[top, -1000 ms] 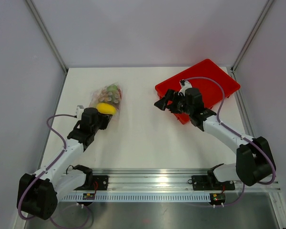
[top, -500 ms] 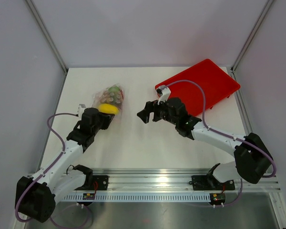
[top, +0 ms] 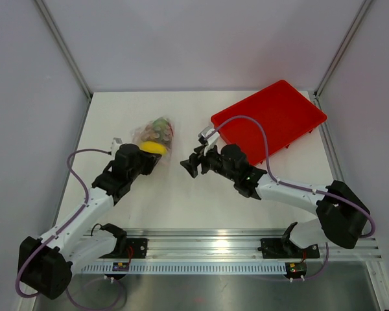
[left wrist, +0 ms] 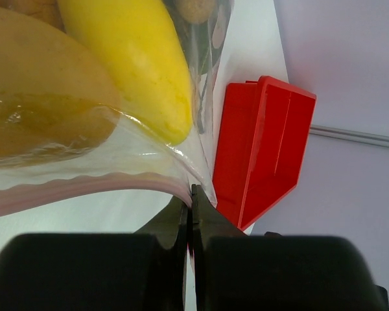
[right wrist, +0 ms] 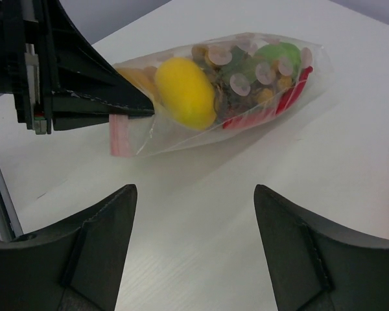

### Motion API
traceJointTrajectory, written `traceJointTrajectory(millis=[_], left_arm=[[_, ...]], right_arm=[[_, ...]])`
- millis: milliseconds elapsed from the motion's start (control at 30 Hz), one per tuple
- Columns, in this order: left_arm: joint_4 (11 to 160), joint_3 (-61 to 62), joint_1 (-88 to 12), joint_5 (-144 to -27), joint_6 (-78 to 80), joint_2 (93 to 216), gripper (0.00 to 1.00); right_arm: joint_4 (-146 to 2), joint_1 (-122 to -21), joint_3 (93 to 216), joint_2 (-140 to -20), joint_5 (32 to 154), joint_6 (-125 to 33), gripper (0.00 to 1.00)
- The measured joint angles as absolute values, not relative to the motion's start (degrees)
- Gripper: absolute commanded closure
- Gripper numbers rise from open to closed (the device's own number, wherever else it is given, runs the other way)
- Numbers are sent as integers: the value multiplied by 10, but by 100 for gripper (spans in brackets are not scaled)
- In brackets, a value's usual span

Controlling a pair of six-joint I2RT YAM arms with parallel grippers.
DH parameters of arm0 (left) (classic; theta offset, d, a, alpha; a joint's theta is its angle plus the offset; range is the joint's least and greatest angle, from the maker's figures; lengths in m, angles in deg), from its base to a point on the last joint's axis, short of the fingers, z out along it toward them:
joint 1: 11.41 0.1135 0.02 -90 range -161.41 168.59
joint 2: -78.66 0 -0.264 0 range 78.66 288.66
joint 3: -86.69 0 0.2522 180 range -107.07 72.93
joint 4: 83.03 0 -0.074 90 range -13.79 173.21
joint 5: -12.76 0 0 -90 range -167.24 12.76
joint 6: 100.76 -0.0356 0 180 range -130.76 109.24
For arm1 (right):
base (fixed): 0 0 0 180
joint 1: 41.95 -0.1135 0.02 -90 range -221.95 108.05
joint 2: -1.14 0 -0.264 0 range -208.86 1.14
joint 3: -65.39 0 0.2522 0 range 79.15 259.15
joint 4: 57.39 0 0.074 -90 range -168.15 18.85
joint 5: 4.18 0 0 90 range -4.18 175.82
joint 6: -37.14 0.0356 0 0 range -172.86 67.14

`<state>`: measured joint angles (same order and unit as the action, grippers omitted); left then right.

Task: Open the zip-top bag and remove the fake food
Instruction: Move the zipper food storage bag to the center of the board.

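Note:
The clear zip-top bag (top: 154, 133) lies at the left of the table, full of fake food: a yellow piece (right wrist: 185, 91), an orange piece (left wrist: 32, 97), a green round fruit (right wrist: 279, 55) and tan balls. My left gripper (left wrist: 192, 194) is shut on the bag's mouth at its pink zip strip (right wrist: 122, 144); in the top view it sits at the bag's near end (top: 146, 161). My right gripper (top: 188, 166) is open and empty, just right of the bag and facing it; in the right wrist view (right wrist: 194, 191) its fingers hang over bare table short of the bag.
A red rectangular tray (top: 279, 116) lies at the back right, behind the right arm, and also shows in the left wrist view (left wrist: 266, 149). White table (top: 181, 194) lies between the two arms. Walls close the table at the back and sides.
My right arm has swung left from over the red tray to just beside the bag, still open. The left gripper and the bag have shifted slightly to the right.

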<state>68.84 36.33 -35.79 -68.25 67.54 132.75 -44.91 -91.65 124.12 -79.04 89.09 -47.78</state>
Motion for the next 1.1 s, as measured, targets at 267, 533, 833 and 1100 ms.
traceJointTrajectory(millis=[267, 533, 833, 1100], left_arm=[[663, 357, -376, -681, 687, 1332, 100], [659, 344, -395, -681, 691, 1357, 100], [652, 331, -416, -685, 692, 1374, 100], [653, 328, -428, -689, 692, 1379, 100]], right_arm=[[-395, -954, 1229, -808, 885, -562, 20], [-362, -962, 1191, -808, 917, -627, 23], [-349, -965, 1191, -814, 929, -660, 32], [-350, -969, 1192, -827, 936, -674, 38]])
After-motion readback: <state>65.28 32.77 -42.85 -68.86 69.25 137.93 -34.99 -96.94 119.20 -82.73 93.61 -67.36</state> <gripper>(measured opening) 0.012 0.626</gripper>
